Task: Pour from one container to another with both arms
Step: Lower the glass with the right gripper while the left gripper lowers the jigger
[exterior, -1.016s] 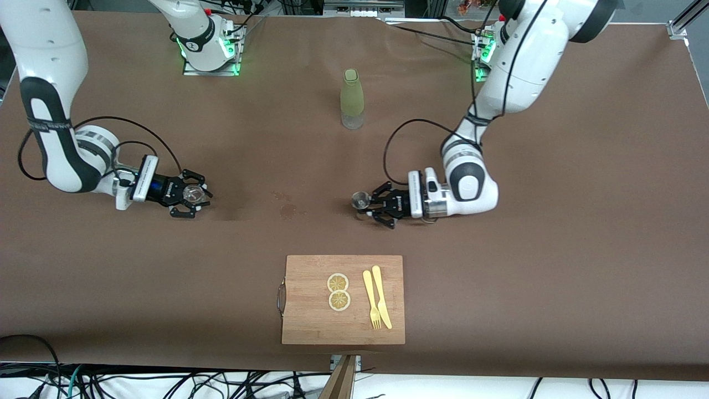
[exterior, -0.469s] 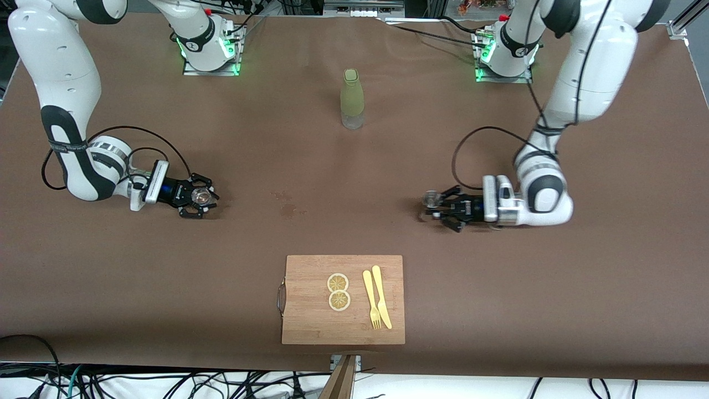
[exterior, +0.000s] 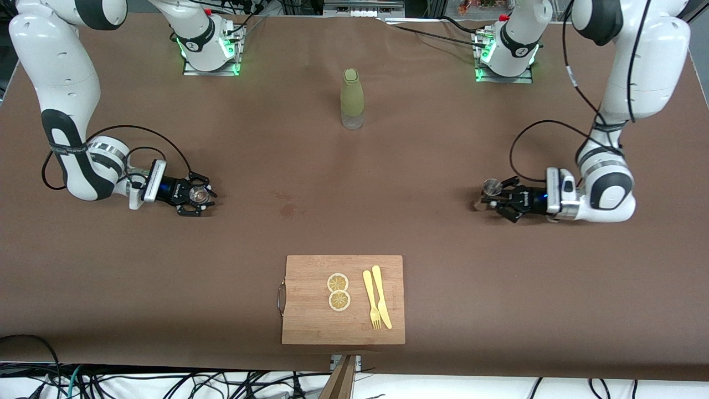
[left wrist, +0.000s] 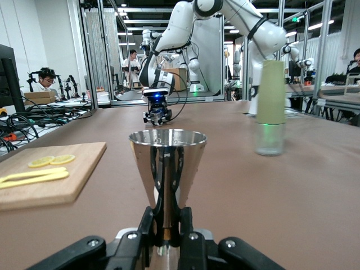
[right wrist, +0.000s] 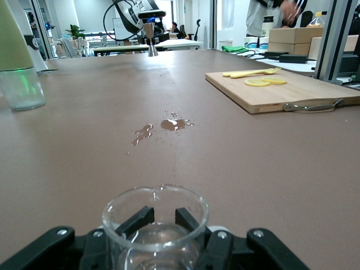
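Left end effector (exterior: 494, 198): closed on the narrow waist of the silver jigger (exterior: 490, 188), low over the desk (exterior: 354, 221) toward the left arm's end.
Left end effector, wrist view: the fingers (left wrist: 147, 225) pinch the jigger (left wrist: 167, 169) at its waist; the upper cone stands straight up with its open mouth on top.
Jigger axis: upright, long axis vertical, mouth facing up.
Right end effector (exterior: 195, 194): closed around the clear tumbler (exterior: 198, 193), low over the desk toward the right arm's end.
Right end effector, wrist view: the tumbler (right wrist: 155, 228) sits between the black fingers (right wrist: 135, 220), rim up, upright.
Only in the right wrist view: wet spots (right wrist: 163, 126) on the desk show as small puddles, and the jigger appears tiny and upright in the other end effector.
Only in the front view: both arms together, the two end effectors well apart.
Green bottle (exterior: 352, 98): upright, between the two bases, farther from the front camera than both end effectors.
Cutting board (exterior: 343, 299): nearer the front camera, carrying two lemon slices (exterior: 338, 291) and a yellow fork and knife (exterior: 376, 298).
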Tool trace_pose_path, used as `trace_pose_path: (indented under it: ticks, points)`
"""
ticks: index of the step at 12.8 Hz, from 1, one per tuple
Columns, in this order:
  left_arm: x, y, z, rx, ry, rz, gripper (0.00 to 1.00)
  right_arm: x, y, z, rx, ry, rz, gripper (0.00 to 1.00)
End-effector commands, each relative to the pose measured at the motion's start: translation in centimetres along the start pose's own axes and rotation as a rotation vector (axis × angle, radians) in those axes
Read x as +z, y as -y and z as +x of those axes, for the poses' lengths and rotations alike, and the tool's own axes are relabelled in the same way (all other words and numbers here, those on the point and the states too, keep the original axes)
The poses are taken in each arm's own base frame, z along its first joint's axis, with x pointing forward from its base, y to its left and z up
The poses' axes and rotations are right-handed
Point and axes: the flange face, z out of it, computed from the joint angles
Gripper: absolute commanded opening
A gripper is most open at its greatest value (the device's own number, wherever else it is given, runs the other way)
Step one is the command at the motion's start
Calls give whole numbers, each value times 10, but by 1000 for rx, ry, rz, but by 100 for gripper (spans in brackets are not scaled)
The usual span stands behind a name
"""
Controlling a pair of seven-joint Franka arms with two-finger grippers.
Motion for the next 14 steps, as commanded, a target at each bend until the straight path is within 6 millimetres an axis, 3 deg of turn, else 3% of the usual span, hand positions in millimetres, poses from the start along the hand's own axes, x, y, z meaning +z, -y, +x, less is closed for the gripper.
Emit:
trace_pose_path:
  ticks: [1, 2, 7, 10, 14]
  points:
    - [-43, -32, -8, 71, -12, -11, 0, -4, 2, -4, -61, -13, 22, 89]
    - [-56, -44, -16, 67, -22, -11, 0, -4, 2, -5, -59, -10, 22, 99]
    - [-75, -92, -66, 69, -95, 9, 0, -20, 0, -5, -61, 20, 15, 99]
    - [-87, -103, -74, 72, -90, 22, 0, -54, -4, 8, -89, 87, 21, 99]
    - [-86, -108, -89, 67, -85, 19, 1, -113, -9, 53, -62, 258, 46, 99]
